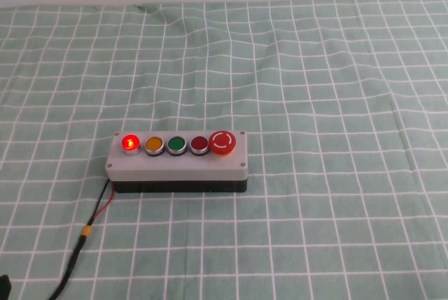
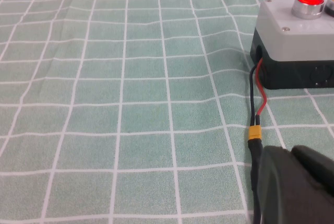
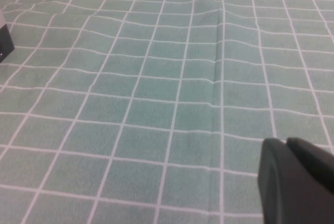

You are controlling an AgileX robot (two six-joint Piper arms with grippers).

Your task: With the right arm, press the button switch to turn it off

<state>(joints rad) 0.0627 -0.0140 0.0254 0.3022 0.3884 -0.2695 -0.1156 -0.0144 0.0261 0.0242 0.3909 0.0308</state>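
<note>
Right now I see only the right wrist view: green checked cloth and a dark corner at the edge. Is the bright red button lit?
Observer: Yes. In the high view the button switch glows red at the left end of the grey box.
Operator: What stands at the other end of the row?
Observer: The large red mushroom button.
Operator: Where are the arms?
Observer: Only the left gripper shows in the high view, at the bottom-left corner. The left gripper also appears in the left wrist view, close to the box's cable; the right gripper appears only in your view, over the cloth.
</note>
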